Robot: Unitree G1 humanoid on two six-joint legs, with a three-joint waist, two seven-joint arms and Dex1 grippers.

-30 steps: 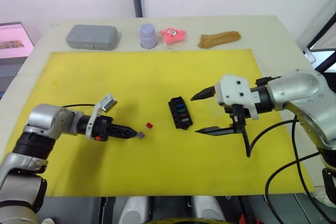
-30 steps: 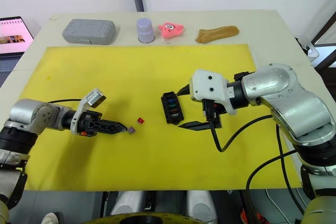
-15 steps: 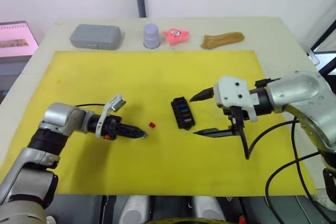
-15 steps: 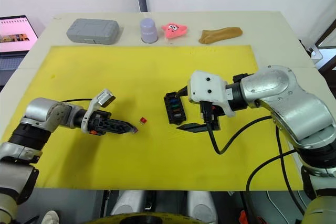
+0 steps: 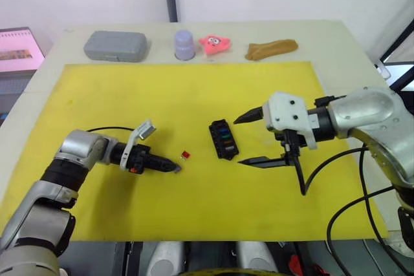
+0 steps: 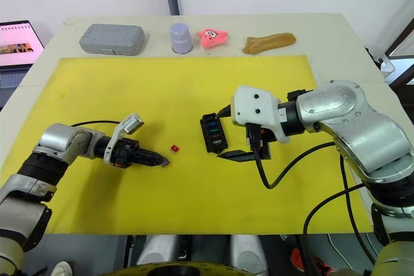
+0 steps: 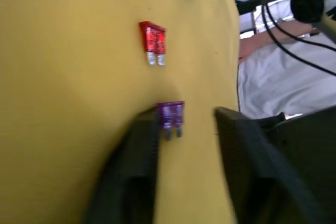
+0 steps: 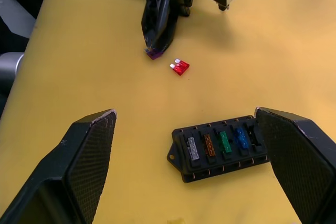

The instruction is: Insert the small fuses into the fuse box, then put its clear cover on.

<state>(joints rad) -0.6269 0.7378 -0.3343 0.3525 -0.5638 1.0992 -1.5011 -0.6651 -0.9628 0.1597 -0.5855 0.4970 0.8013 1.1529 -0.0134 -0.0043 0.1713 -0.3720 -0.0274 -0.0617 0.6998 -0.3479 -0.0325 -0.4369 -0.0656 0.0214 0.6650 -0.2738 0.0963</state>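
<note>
A black fuse box (image 5: pixel 223 139) lies mid-mat with grey, orange, green and blue fuses (image 8: pixel 224 142) in one row. A red fuse (image 5: pixel 185 155) lies loose to its left. Beside it lies a purple fuse (image 7: pixel 170 116), flat on the mat between the fingers of my left gripper (image 7: pixel 186 116). One finger (image 7: pixel 142 135) touches it and the other stands a gap away. My right gripper (image 5: pixel 239 141) hovers wide open just right of the box, holding nothing. The clear cover lies faintly visible on the mat right of the box.
Everything rests on a yellow mat (image 5: pixel 162 95). Along the table's far edge stand a grey case (image 5: pixel 115 45), a lavender cup (image 5: pixel 184 44), a pink star toy (image 5: pixel 215 43) and a brown floppy piece (image 5: pixel 271 48). A laptop (image 5: pixel 19 50) sits off the far left.
The left gripper's fingers have closed in around the purple fuse, which has stayed on the mat. The right arm and the fuse box have held still. The camera has shifted a little.
</note>
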